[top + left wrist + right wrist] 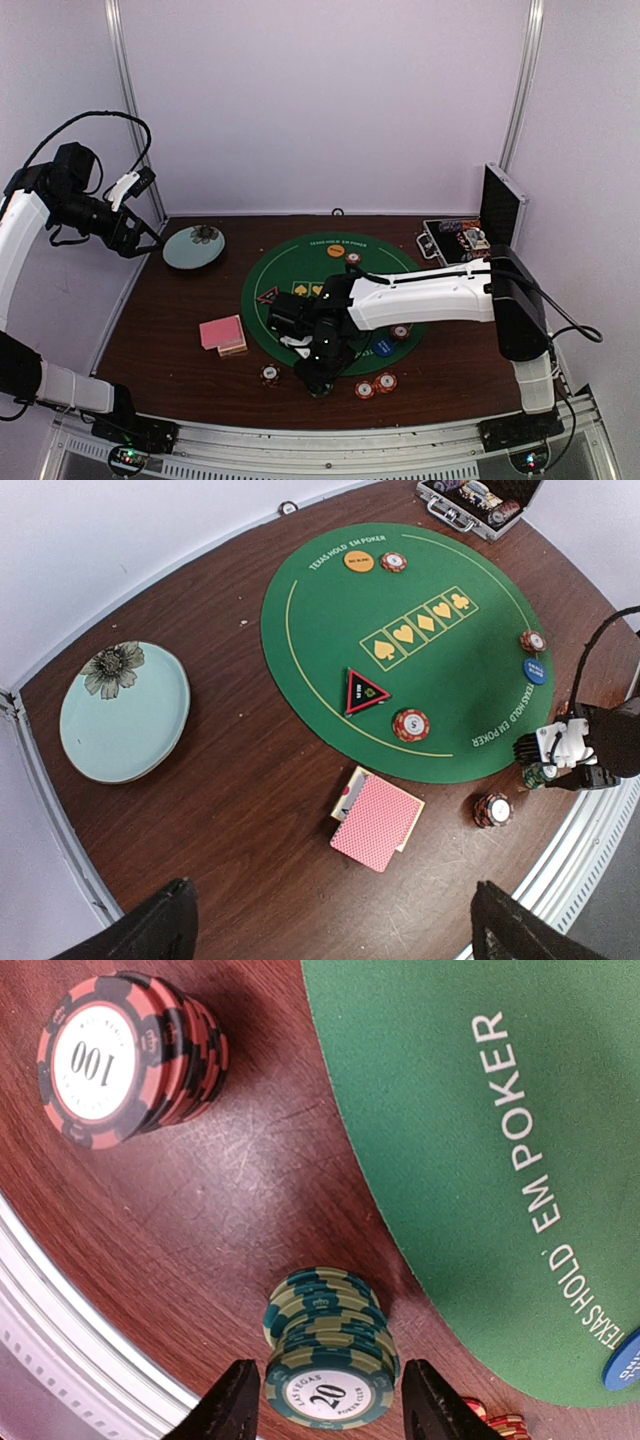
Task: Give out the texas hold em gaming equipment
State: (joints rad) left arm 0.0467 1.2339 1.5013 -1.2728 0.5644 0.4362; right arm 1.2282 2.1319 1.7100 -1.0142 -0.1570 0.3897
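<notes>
My right gripper (332,1410) is open and low over the table, one finger on each side of a green "20" chip stack (330,1355) with a small gap either side. It sits by the front edge of the green mat (300,270) in the top view (318,378). A red "100" stack (110,1060) stands to its left (269,374). Pink-backed cards (222,333) lie left of the mat. The triangle marker (267,296), orange disc (335,251) and blue disc (384,347) lie on the mat. My left gripper (340,940) is open, empty and raised high at the far left (135,235).
A pale blue plate (193,247) lies at the back left. The open aluminium case (465,240) stands at the back right. Single chips lie on the mat (353,258) (401,331), and two red chips (375,385) lie near the front edge. The metal table rail runs close in front of the green stack.
</notes>
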